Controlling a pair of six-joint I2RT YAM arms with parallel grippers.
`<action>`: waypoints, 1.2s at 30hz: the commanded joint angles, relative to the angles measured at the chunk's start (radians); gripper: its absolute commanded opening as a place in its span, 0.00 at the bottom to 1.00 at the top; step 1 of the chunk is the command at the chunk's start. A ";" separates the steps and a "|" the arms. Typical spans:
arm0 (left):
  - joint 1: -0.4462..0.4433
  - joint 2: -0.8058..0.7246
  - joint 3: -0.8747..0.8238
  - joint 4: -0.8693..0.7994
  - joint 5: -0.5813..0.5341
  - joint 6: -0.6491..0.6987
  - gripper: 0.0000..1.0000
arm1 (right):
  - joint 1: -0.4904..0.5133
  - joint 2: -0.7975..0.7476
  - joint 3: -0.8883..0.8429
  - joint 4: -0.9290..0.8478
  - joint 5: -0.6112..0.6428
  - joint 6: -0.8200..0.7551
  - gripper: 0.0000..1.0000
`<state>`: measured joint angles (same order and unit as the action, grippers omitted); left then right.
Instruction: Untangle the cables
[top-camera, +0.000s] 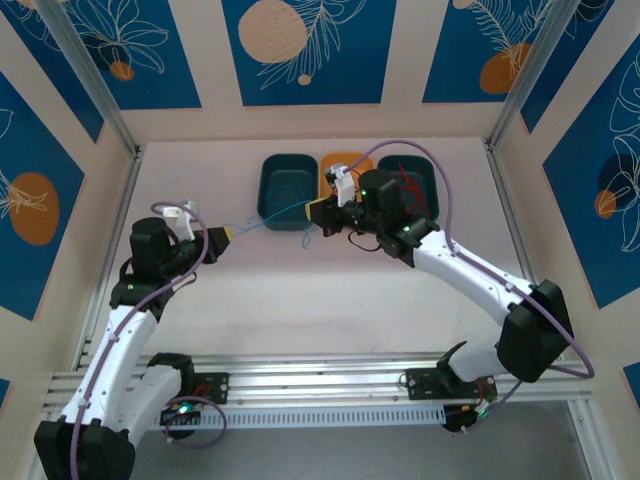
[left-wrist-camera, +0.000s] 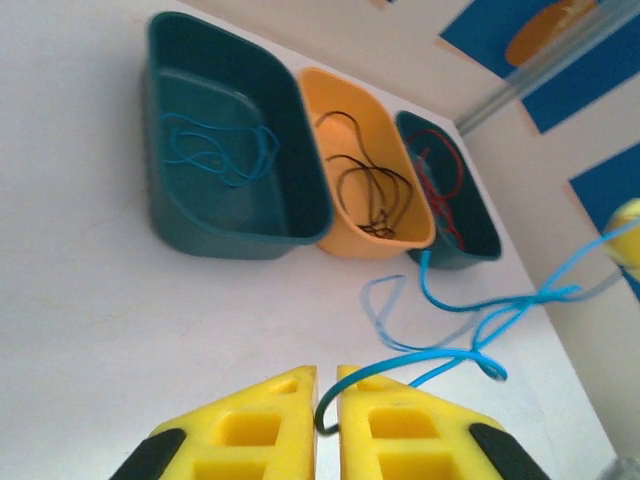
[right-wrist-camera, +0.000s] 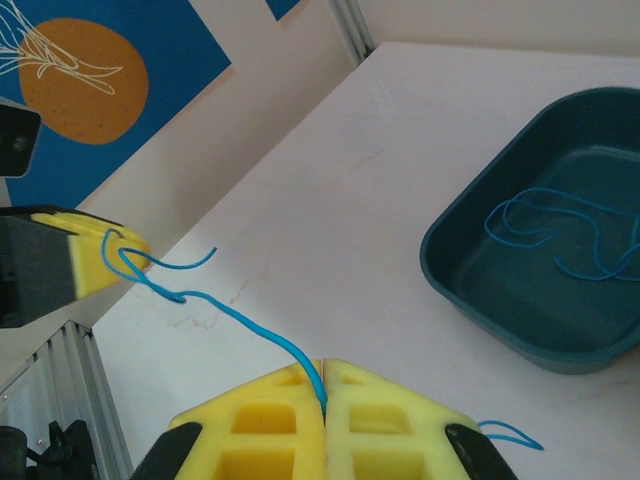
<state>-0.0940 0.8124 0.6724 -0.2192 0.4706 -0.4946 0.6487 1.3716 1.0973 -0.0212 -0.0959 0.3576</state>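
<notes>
The thin blue flexible cable (right-wrist-camera: 262, 331) ran above the white worktop (left-wrist-camera: 150, 320), near of the teal plastic bin (right-wrist-camera: 480, 305). The right tool (right-wrist-camera: 323, 366) was pressed together on it; the left tool (left-wrist-camera: 327, 376) was slightly open around its other end.

At twelve o'clock on the tabletop (left-wrist-camera: 100, 330), three bins stand side by side: left bin (left-wrist-camera: 220, 235), middle bin (left-wrist-camera: 375, 247), right bin (left-wrist-camera: 455, 262). A cable coil lies in each: first coil (left-wrist-camera: 215, 150), second coil (left-wrist-camera: 370, 190), third coil (left-wrist-camera: 440, 185), in that order. Just before the bins, a loose cable (top-camera: 268, 222) runs from the right gripper (top-camera: 316, 212) to the left gripper (top-camera: 228, 232), which sits at its eight o'clock.
</notes>
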 joint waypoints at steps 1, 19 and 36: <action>-0.001 -0.013 -0.005 -0.049 -0.128 0.013 0.13 | 0.005 -0.059 -0.002 -0.057 0.074 -0.035 0.00; -0.010 0.004 -0.035 0.309 0.182 0.061 0.67 | 0.022 -0.070 0.122 -0.204 0.026 -0.065 0.00; -0.276 0.250 0.227 0.125 0.358 0.618 0.57 | 0.034 -0.065 0.164 -0.243 -0.045 -0.046 0.00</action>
<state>-0.3511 1.0389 0.8471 -0.0471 0.7353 0.0071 0.6750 1.3075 1.2289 -0.2527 -0.1165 0.3119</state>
